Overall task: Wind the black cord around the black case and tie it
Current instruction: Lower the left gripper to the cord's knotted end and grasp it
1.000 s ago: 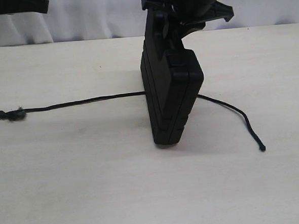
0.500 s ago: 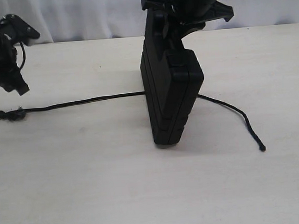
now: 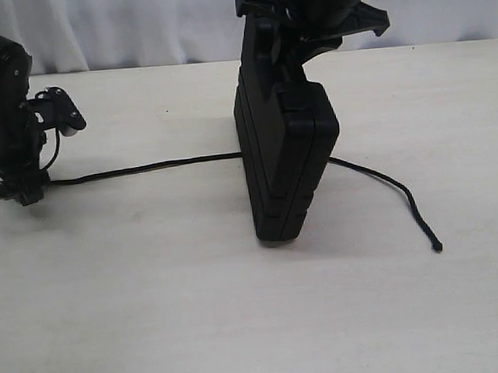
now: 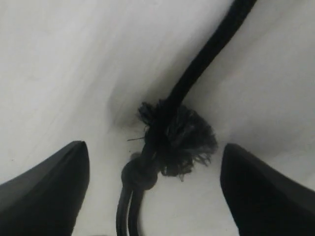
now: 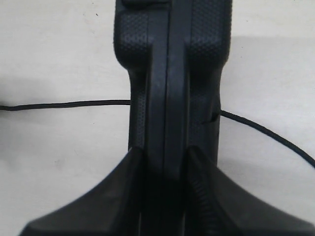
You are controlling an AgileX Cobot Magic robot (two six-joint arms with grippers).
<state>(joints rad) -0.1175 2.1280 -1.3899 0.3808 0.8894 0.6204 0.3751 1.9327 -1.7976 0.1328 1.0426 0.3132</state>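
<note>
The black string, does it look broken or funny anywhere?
Yes. The thin black braided cord has a fuzzy frayed tuft sticking out beside a small knot. That spot lies on the white table, between the open jaws of the left gripper. Elsewhere the cord looks smooth.

Exterior view: set high above the near side of the table (image 3: 156, 327), facing down across it, at moderate distance. Left wrist view: aimed down, very close on the black cord (image 4: 172, 137) at its frayed knot, scene left; overlaps exterior there. Right wrist view: aimed down along the black case (image 5: 167, 73), close; overlaps exterior at centre.
</note>
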